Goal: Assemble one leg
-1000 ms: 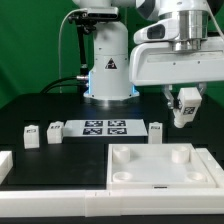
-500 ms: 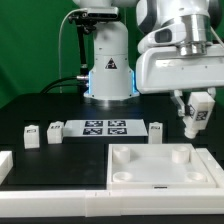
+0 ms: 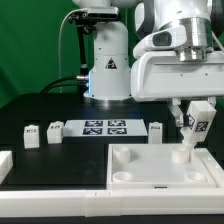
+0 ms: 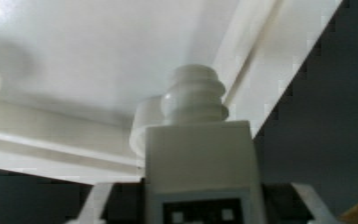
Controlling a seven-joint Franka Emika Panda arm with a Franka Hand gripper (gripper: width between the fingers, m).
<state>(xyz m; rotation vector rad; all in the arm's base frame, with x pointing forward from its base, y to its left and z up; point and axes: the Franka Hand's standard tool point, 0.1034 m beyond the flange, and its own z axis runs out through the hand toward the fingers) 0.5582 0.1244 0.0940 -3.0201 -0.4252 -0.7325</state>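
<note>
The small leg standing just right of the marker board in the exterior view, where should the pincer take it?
Take the leg by its blocky body, probably on the two flat sides flanking the tagged face, coming down from above: it stands apart from the marker board, top exposed.

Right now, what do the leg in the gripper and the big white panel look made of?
The leg is probably hard white plastic with a matte finish; its ridged screw end looks moulded or printed. The panel seems to be the same white plastic, smooth with a faint sheen and rigid round sockets.
</note>
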